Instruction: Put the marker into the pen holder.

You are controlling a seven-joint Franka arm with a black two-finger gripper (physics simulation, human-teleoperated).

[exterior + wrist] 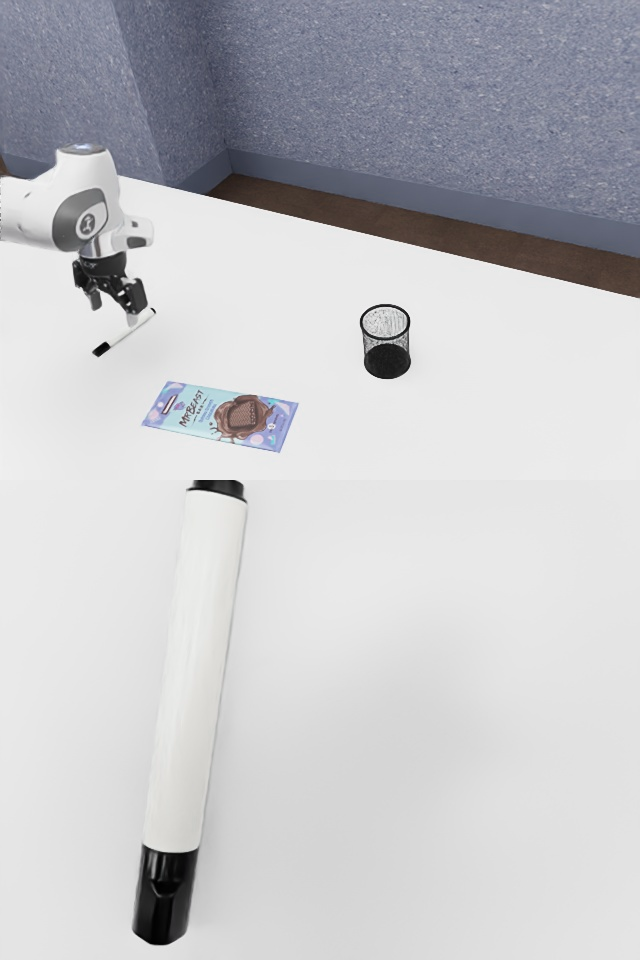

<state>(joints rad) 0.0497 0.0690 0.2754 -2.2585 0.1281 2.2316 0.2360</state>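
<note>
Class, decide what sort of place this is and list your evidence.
Probably a simulated robot test room: a white robot arm over a plain white table, with a marker and a mesh pen holder set out on it.

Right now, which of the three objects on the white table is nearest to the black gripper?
The white marker with black ends, lying close to the gripper; the blue-purple chocolate packet and the black mesh pen holder are farther away.
</note>
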